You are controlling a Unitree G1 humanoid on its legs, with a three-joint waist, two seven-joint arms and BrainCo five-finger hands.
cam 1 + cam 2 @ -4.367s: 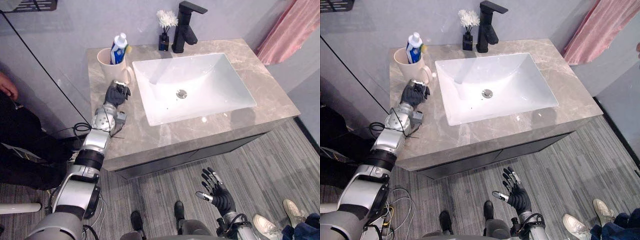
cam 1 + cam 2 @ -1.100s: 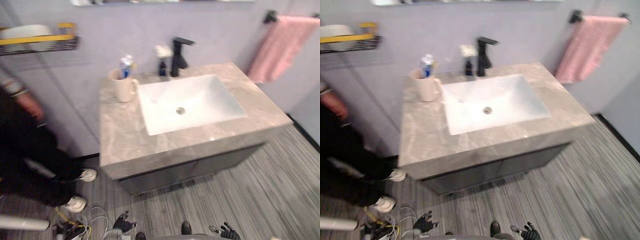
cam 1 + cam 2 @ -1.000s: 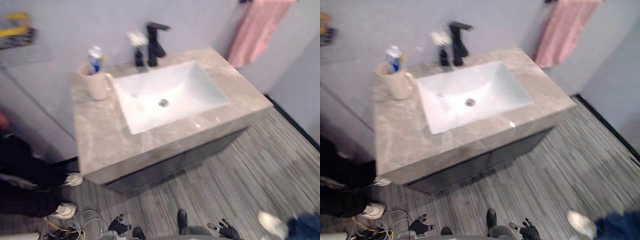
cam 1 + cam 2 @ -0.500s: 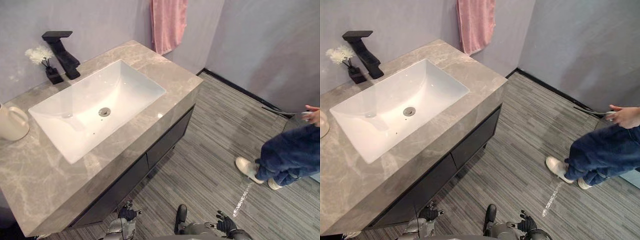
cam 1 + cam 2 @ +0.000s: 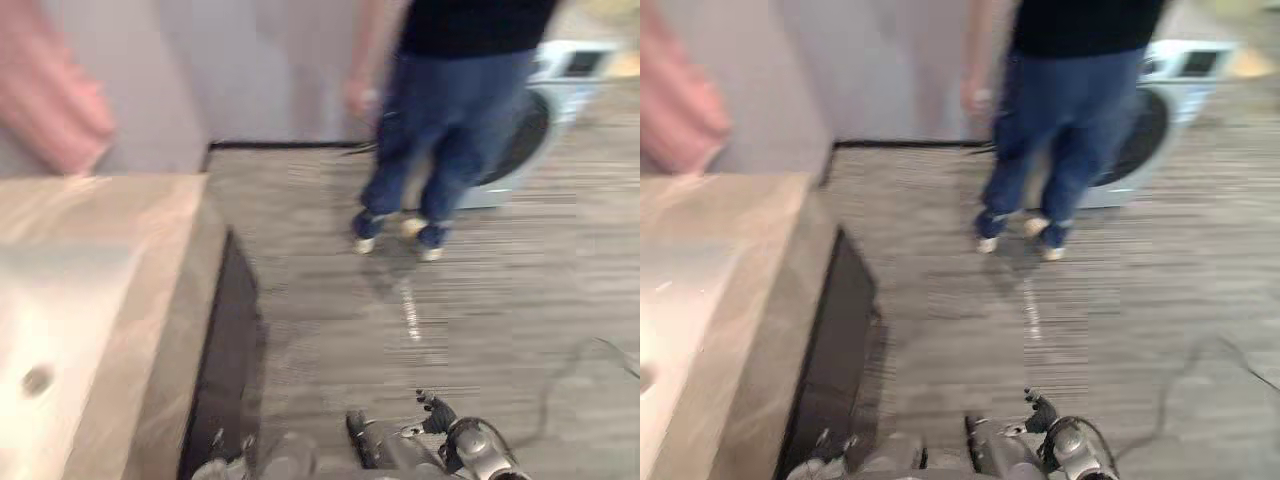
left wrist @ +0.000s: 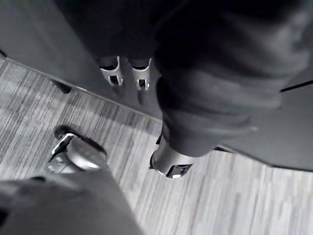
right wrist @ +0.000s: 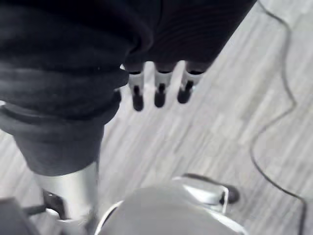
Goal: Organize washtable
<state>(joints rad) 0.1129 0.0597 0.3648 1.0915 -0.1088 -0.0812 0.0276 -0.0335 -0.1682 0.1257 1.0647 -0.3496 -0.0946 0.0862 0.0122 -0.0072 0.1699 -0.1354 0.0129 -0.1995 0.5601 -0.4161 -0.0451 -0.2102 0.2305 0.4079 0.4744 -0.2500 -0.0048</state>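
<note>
The washtable (image 5: 150, 215) is off at the robot's left, one long stone-coloured counter with a dark cabinet front (image 5: 225, 370) beneath it. Sunk into the top is a single white basin (image 5: 60, 300), and all I can see in it is its one drain (image 5: 37, 380). Across the grey plank floor (image 5: 320, 330) stands one person (image 5: 450, 110) in blue trousers and a dark top, an arm hanging at the side. Behind that person sits one white washing machine (image 5: 560, 80) with a dark round door; what is inside I cannot tell. One pink towel (image 5: 50, 110) hangs on the wall above the far end of the counter.

Both robot hands hang low, well apart from the counter top. The left hand (image 6: 141, 78) has its fingers straight and loose with nothing in them, the cabinet front just past it. The right hand (image 7: 160, 90) is likewise slack and empty, above the bare floor.
</note>
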